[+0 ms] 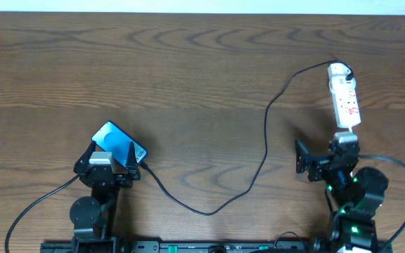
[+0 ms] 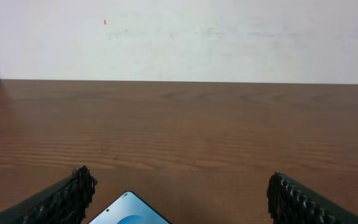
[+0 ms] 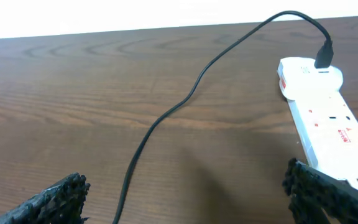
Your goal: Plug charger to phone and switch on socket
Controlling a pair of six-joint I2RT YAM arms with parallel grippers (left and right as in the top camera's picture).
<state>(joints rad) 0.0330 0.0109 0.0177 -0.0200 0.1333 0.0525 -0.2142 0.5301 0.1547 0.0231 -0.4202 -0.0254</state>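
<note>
The phone (image 1: 117, 140) lies on the table at the left, blue screen up; only its corner (image 2: 129, 213) shows in the left wrist view. My left gripper (image 1: 111, 156) (image 2: 179, 199) is open and its fingers hover high above the phone's near end. The black charger cable (image 1: 266, 133) (image 3: 185, 99) runs from beside the phone's near right corner in a loop to the far end of the white socket (image 1: 344, 95) (image 3: 328, 118), where its plug sits. The cable's phone end shows just right of the left gripper. My right gripper (image 1: 323, 151) (image 3: 185, 199) is open and empty just in front of the socket.
The cable loops across the middle of the wooden table (image 1: 202, 84) toward its front edge. A white wall (image 2: 179, 37) stands behind the table. Both arm bases and their cords sit at the front edge.
</note>
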